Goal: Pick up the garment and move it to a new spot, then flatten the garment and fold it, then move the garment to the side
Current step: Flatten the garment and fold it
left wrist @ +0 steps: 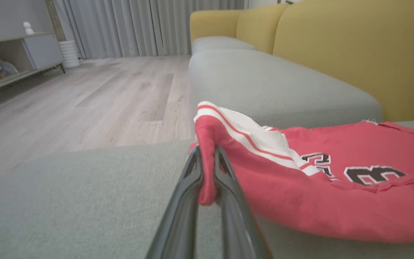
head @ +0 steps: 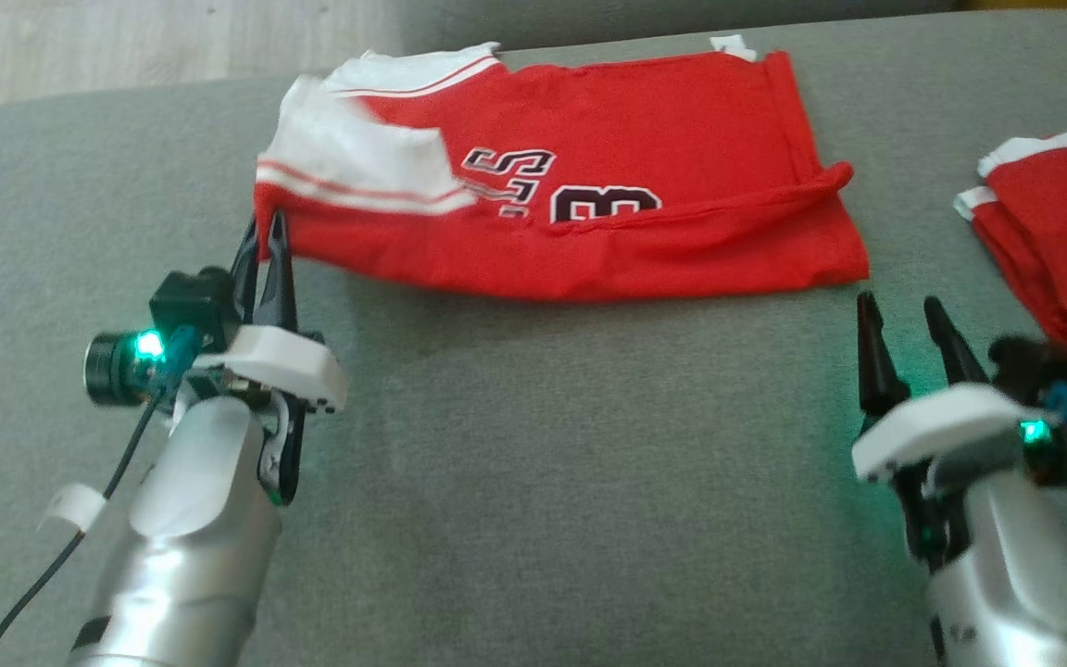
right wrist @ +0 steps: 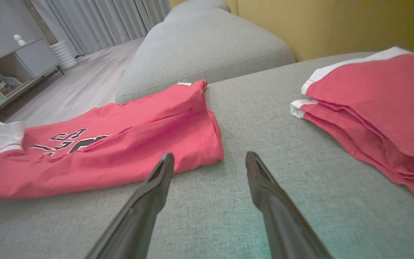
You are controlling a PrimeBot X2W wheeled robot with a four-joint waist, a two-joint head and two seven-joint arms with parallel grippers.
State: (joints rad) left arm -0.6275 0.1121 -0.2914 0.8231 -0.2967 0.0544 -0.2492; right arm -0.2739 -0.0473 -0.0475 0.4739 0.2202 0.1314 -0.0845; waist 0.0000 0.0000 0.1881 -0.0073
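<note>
The left claw [left wrist: 207,162] pinches the red garment's [left wrist: 322,201] white-striped corner.

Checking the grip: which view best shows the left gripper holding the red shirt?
Left wrist view: close up, the left gripper pinches the red shirt at its corner. Head view shows that pinch small; right wrist view shows the shirt's far end.

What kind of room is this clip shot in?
Likely a home living room: the jersey lies on a grey-and-yellow sofa, with curtains and a wood floor beyond.

One spread red garment [head: 608,176]; one folded red pile [head: 1057,241]; two pincers: left pincer [head: 269,227], right pincer [head: 897,301].
</note>
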